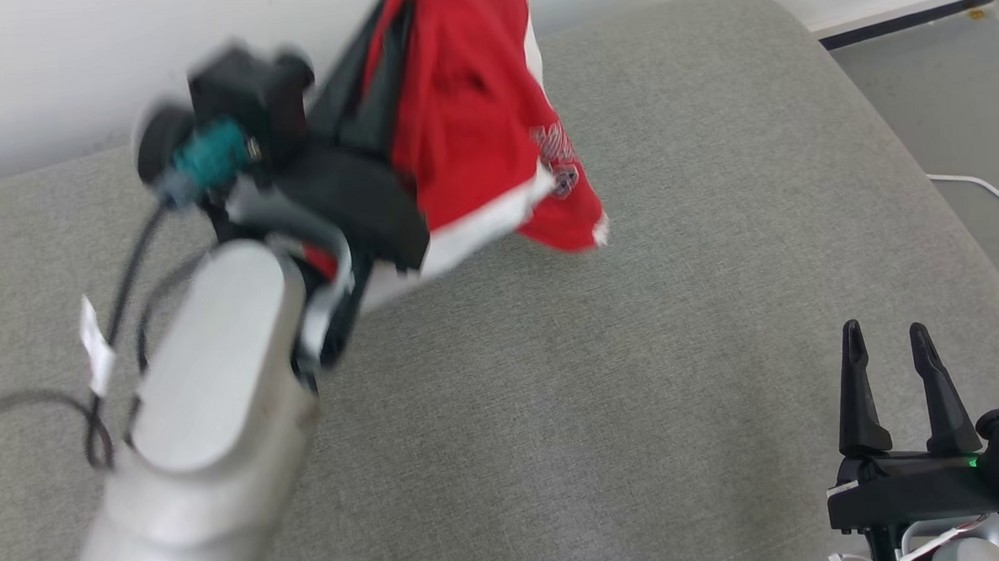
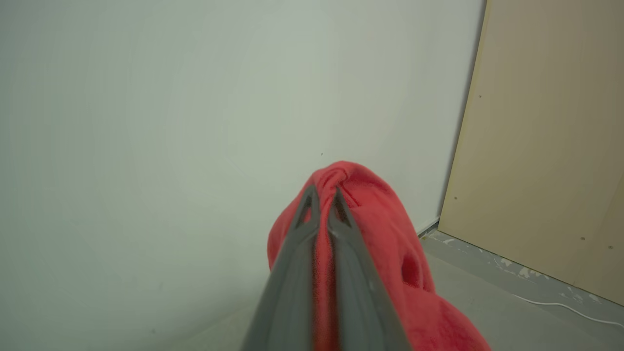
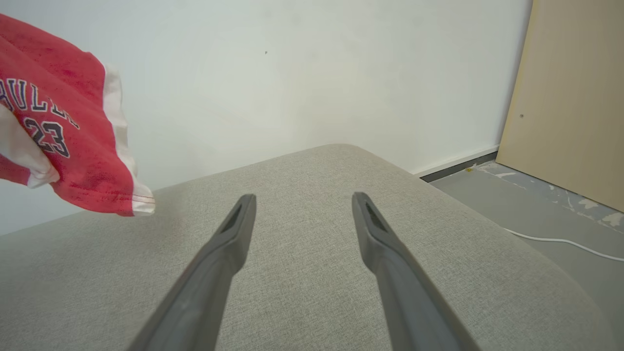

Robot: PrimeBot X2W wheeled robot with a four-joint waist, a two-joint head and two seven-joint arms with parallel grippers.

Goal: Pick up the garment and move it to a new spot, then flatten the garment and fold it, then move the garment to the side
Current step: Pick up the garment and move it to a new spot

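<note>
The garment (image 1: 467, 122) is a red jersey with white trim and printed lettering; it hangs in the air above the grey cushion. My left gripper (image 2: 322, 197) is shut on the red fabric (image 2: 385, 229), which bunches around its fingertips. In the head view the raised left arm's wrist (image 1: 240, 132) sits left of the hanging cloth, its dark fingers reaching up to it. My right gripper (image 1: 890, 348) stands open at the lower right, low over the cushion, with nothing between its fingers (image 3: 239, 219). The garment's hem (image 3: 73, 126) dangles at the upper left of the right wrist view.
The large grey fabric cushion (image 1: 638, 376) spans the work area, its rounded corner at the far right. Behind it stands a white wall (image 3: 292, 73). To the right lies grey floor with a white cable (image 1: 980, 188) and a beige panel (image 2: 546, 146).
</note>
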